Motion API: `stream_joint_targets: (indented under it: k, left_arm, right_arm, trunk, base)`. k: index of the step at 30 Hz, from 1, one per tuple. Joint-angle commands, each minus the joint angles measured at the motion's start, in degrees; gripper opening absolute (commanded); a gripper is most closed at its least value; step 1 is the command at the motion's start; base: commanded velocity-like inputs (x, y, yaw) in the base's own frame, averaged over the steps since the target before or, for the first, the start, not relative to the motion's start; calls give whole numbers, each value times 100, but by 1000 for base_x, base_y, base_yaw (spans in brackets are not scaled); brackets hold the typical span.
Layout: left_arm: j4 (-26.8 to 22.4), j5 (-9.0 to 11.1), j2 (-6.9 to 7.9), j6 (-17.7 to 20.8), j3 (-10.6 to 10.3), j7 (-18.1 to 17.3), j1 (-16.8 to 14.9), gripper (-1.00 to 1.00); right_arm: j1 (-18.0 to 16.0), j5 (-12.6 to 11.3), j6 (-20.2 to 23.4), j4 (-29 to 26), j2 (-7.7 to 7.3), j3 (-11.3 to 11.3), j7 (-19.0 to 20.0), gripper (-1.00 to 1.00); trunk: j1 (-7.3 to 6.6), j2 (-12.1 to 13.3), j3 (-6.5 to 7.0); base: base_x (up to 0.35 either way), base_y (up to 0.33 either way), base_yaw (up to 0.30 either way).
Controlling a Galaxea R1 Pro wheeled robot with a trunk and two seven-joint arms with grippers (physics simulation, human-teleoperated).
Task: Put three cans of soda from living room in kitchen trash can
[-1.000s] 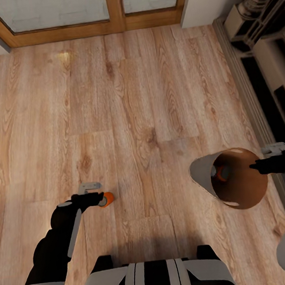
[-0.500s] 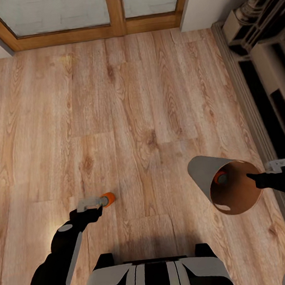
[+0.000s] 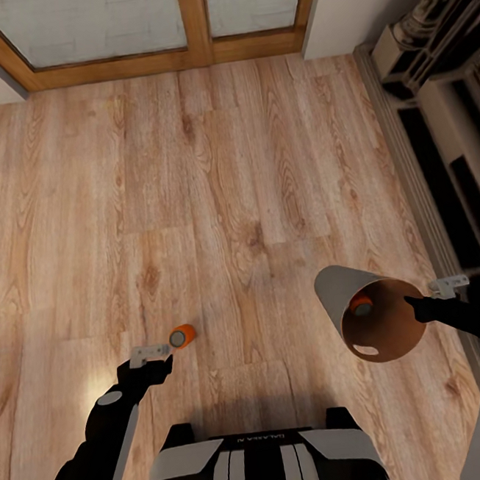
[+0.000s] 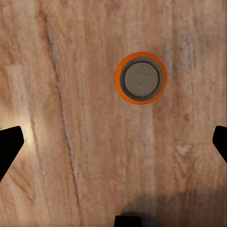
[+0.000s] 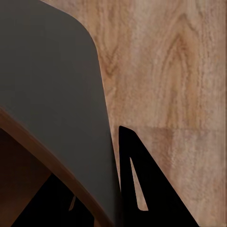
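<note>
One soda can [image 3: 181, 338] stands upright on the wood floor [image 3: 228, 197], free below and ahead of the wide-open fingers of the left gripper [image 3: 154, 355]. The right gripper [image 3: 417, 306] is closed on the rim of the tilted trash can [image 3: 373, 314], which has another can [image 3: 361, 305] inside.

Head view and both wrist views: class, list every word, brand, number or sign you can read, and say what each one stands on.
"GALAXEA": small white letters on the robot's trunk, upside down in the head view and blurred, so this reading is a best guess.
Soda can on the floor: no readable text on its grey top.
Trash can: no label.
</note>
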Motion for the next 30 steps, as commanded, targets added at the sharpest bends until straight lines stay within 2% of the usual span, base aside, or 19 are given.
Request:
stream_joint_targets:
  k: [1,5,11,17,22,30]
  left_arm:
    - [0,-2,0,-1,-1,1,9,100]
    - [1,13,-1,-3,1,0,20,100]
    - [-2,18,-1,-71,0,3,34,100]
    - [-4,-23,-1,-145,-11,2,41,100]
    - [0,6,-5,-174,-10,10,48,100]
    - [5,-29,-9,-191,-19,81,50,100]
  right_arm:
    - [-1,-29,26,4,5,5,23,-100]
    - [-1,-2,21,9,38,18,19,-100]
    - [-1,-11,20,12,71,24,18,-100]
    - [12,-18,20,5,89,40,4,-100]
    - [16,-18,20,4,114,48,-10,-100]
    - [17,20,22,3,154,58,-17,-100]
  trunk:
    - [-23,41,19]
    - [-111,202,91]
    - [-111,202,91]
    - [-111,202,91]
    - [-111,202,91]
    - [-111,202,91]
  base:
    - [0,0,0]
    - [0,0,0]
    - [18,0,0]
    - [244,0,0]
    - [61,0,0]
    - [-179,0,0]
